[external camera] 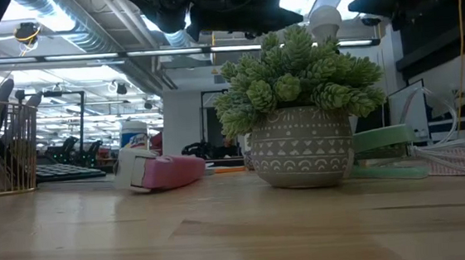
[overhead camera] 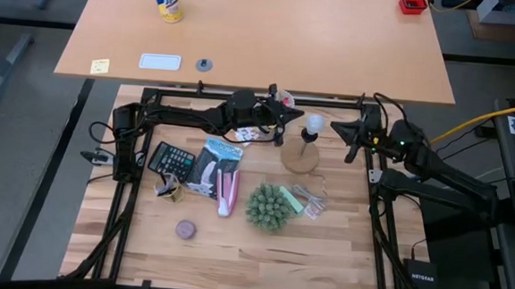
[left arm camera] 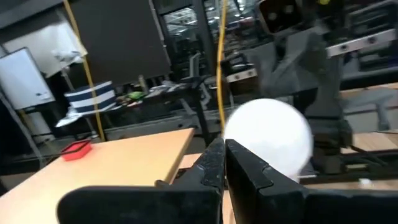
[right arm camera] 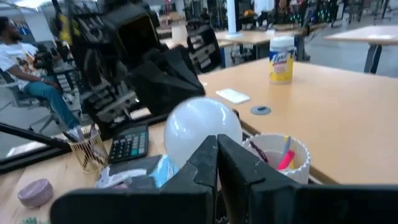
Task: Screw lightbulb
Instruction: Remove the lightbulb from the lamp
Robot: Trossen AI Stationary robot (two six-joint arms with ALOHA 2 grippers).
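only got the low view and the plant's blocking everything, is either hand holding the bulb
Observer: No. The left hand is shut and empty, pointing at the lightbulb just beyond its tips.
Operator: and the right one
Observer: The right hand is shut on nothing too, facing the lightbulb from the opposite side.
Operator: so where's the bulb sitting
Observer: From above, it is on top of the socket post of the wooden disc, behind the plant. I cannot tell how far it is threaded in.
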